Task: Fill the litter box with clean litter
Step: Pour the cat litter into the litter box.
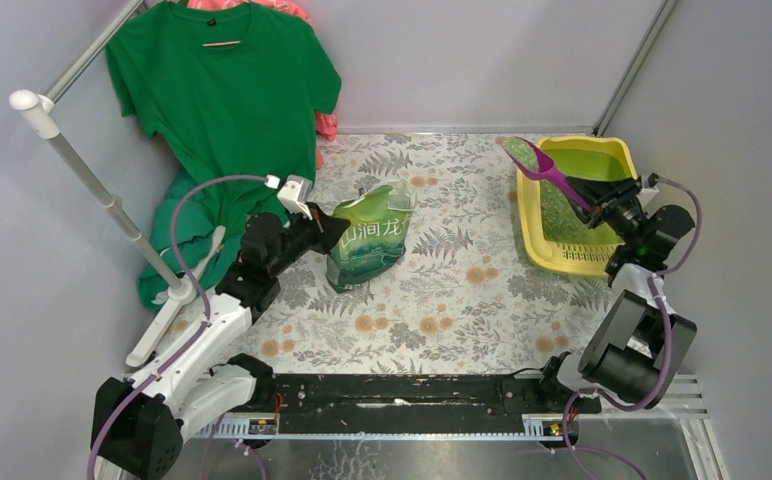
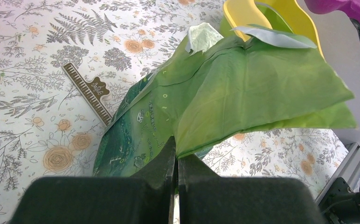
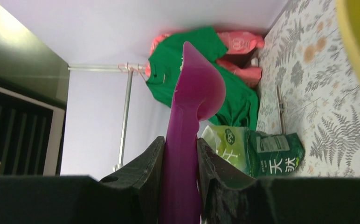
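Observation:
The yellow litter box [image 1: 574,262] stands at the back right, with green grainy clean litter [image 1: 560,215] inside. My right gripper [image 1: 602,205] hovers over the box, shut on the handle of a purple scoop [image 1: 552,172]. The scoop's bowl, greenish inside, points toward the box's far left corner. In the right wrist view the scoop [image 3: 192,93] is clamped between both fingers of the right gripper [image 3: 180,149]. My left gripper [image 1: 327,232] is shut on the upper edge of the glossy green bag [image 1: 367,240], mid-table. The left wrist view shows the bag's [image 2: 225,93] edge pinched in the left gripper [image 2: 176,154].
A green T-shirt [image 1: 222,90] hangs from a white garment rack [image 1: 102,190] at the back left, with pink cloth [image 1: 327,125] behind it. A small ruler-like tag [image 2: 89,93] lies on the floral tablecloth beside the bag. Grey walls close in on the left, back and right.

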`<state>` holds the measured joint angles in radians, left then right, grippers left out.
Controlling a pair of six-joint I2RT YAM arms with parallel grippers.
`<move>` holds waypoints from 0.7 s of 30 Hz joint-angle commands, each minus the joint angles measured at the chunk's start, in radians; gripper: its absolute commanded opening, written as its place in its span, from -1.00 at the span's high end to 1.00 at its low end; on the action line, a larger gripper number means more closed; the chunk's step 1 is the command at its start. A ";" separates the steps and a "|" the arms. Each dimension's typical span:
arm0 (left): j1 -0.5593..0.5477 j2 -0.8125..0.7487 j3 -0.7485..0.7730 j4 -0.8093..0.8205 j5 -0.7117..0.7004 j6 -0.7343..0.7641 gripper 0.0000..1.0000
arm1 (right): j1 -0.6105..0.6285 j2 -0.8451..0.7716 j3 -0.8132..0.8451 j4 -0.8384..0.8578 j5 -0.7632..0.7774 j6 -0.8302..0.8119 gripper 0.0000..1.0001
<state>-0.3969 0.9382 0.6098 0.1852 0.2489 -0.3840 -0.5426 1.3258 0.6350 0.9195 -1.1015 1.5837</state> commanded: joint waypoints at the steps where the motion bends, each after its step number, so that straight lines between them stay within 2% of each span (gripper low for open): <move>1: 0.009 0.008 0.092 0.283 0.029 -0.023 0.98 | -0.078 0.014 0.020 0.089 -0.009 0.017 1.00; 5: 0.019 0.033 0.101 0.298 0.053 -0.033 0.98 | -0.132 0.004 0.027 -0.007 0.018 -0.063 1.00; 9: 0.035 0.054 0.088 0.339 0.082 -0.060 0.98 | -0.162 -0.054 0.073 -0.329 0.076 -0.278 1.00; 13: 0.047 0.064 0.070 0.373 0.102 -0.080 0.98 | -0.165 -0.134 0.172 -0.703 0.209 -0.549 1.00; 18: 0.057 0.062 0.056 0.390 0.112 -0.091 0.98 | -0.165 -0.183 0.298 -0.997 0.372 -0.753 1.00; 21: 0.058 0.059 0.057 0.391 0.115 -0.094 0.98 | -0.163 -0.196 0.355 -1.096 0.466 -0.827 1.00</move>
<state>-0.3492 1.0275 0.6304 0.2783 0.3424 -0.4438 -0.7040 1.1671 0.8845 0.0505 -0.7937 0.9607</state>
